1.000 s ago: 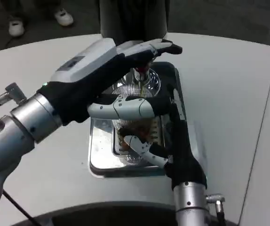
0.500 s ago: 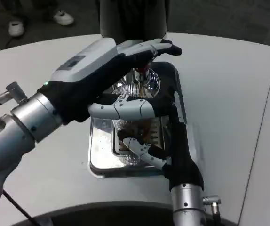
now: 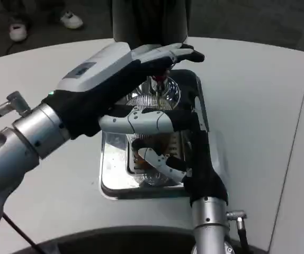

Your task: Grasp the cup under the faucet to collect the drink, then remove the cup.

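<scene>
Cup [image 3: 153, 148]: stands on the metal tray [image 3: 113, 169], under the faucet [image 3: 159, 83], to catch the drink.
Right hand [image 3: 186, 153]: fingers open around the cup, not yet gripping it.
Left hand [image 3: 120, 74]: reaches over the faucet; its grip cannot be told.

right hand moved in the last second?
Yes. The right hand has slid slightly up the picture along the metal tray, its wrist now nearer the tray's front rim. It does not hold the cup yet.

I see a white table [image 3: 258, 95] with a curved far edge and a seam running down its right side. Beyond it — dark grey floor [image 3: 247, 21]. Two white shoes [image 3: 18, 30] of a bystander stand at upper left. Light is even, diffuse.
</scene>
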### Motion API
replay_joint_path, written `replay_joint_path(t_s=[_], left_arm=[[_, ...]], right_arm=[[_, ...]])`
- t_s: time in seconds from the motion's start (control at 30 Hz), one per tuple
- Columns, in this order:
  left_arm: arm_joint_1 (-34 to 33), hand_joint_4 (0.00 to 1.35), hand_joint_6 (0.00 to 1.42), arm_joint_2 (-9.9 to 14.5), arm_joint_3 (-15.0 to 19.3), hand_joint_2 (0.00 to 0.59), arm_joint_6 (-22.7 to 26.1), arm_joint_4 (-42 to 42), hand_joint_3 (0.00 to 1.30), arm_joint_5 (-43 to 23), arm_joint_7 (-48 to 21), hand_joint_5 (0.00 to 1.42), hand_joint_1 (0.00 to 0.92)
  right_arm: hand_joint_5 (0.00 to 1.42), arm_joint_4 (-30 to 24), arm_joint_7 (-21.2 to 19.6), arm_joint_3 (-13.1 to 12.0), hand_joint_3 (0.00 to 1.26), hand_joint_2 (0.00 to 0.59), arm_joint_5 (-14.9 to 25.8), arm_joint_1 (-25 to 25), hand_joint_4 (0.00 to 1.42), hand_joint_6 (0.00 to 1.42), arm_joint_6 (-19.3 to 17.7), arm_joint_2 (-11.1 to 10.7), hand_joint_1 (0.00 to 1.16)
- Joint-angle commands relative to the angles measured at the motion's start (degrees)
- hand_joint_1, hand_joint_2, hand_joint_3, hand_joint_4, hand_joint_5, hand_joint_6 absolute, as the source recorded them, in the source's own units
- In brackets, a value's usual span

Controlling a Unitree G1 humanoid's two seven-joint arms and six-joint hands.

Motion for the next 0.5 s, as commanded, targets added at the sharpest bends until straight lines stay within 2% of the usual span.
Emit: replay_joint_path(t_s=[0.03, 0.5], left_arm=[[0.99, 0.1, 0.03, 0.98, -1.45, 0.044, 0.83, 1.99, 0.2, 1.7, -1.57, 0.14, 0.0], [0.07, 0.1, 0.03, 1.13, -1.42, 0.049, -0.28, 4.23, 0.2, 1.89, -1.52, 0.14, 0.0]], right_arm=[[0.04, 1.85, -0.68, -0.05, 0.01, 0.159, 0.84, -2.25, 0.08, 0.08, -0.13, 5.49, 0.77], [0.07, 4.66, -1.6, 1.73, 0.03, 0.169, 0.23, -3.99, 0.1, 0.11, -0.54, 6.5, 0.76]])
